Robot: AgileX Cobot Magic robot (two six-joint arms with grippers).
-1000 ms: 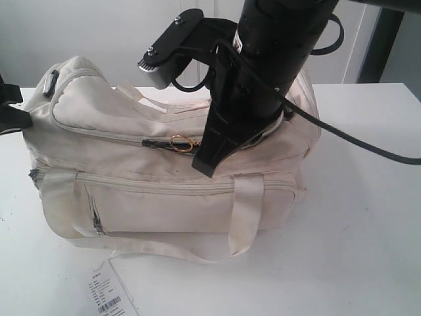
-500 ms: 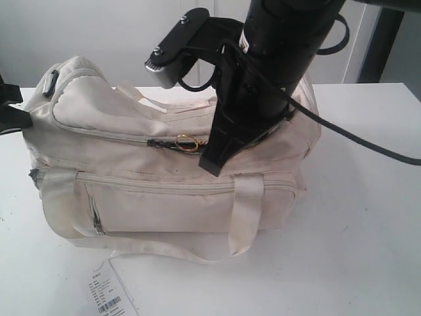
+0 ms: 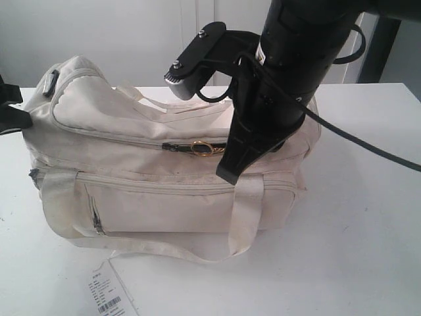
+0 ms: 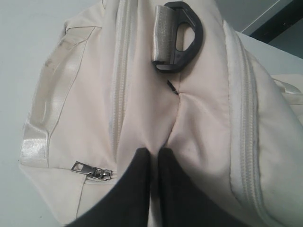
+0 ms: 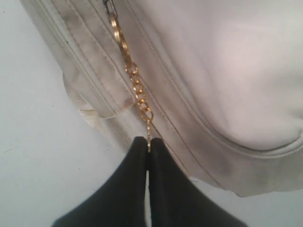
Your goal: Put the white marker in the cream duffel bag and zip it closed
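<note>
A white table (image 3: 368, 230) fills the lower part of the exterior view, and its far edge runs across the upper third of the frame. Behind it stands a pale wall (image 3: 99, 33) of smooth panels, with thin vertical seams (image 3: 197, 26) near the top centre. At the upper right, 1 dark upright post (image 3: 383, 46) rises beside a greyer panel (image 3: 411, 59). The light is soft and even, leaving faint shadows on the tabletop. The 2 wrist views show the same pale surface.
</note>
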